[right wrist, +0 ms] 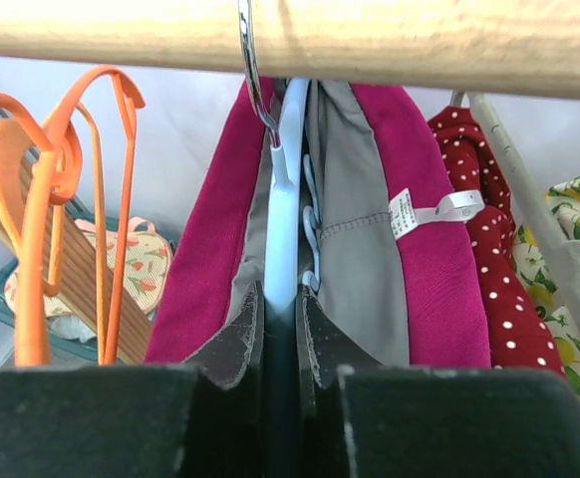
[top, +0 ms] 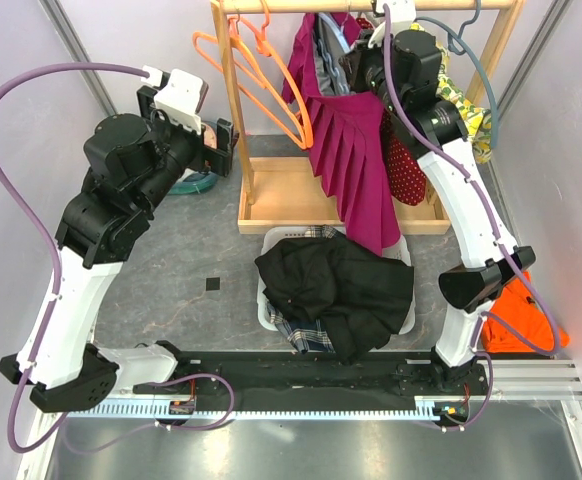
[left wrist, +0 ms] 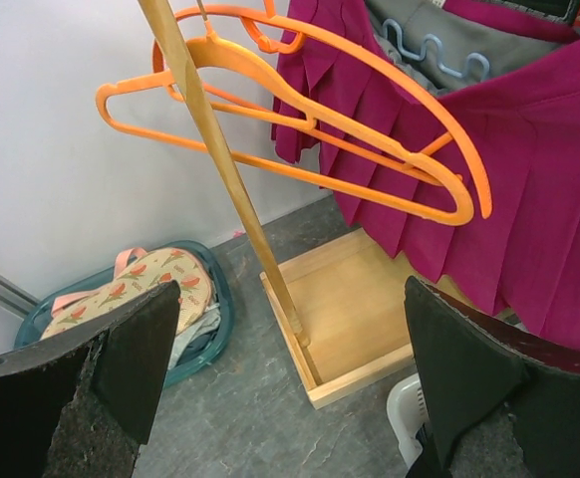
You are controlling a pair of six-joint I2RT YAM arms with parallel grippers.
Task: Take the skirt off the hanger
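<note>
Skirt (top: pixel 346 160) hangs on the blue hanger (right wrist: pixel 282 229), pink cloth on both sides of the right gripper (right wrist: pixel 282 304), which pinches that hanger. Left gripper (left wrist: pixel 290 309) is wide open, holding nothing.

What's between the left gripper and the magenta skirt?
In the left wrist view, the wooden post and empty orange hangers stand between the left gripper and the magenta skirt.
</note>
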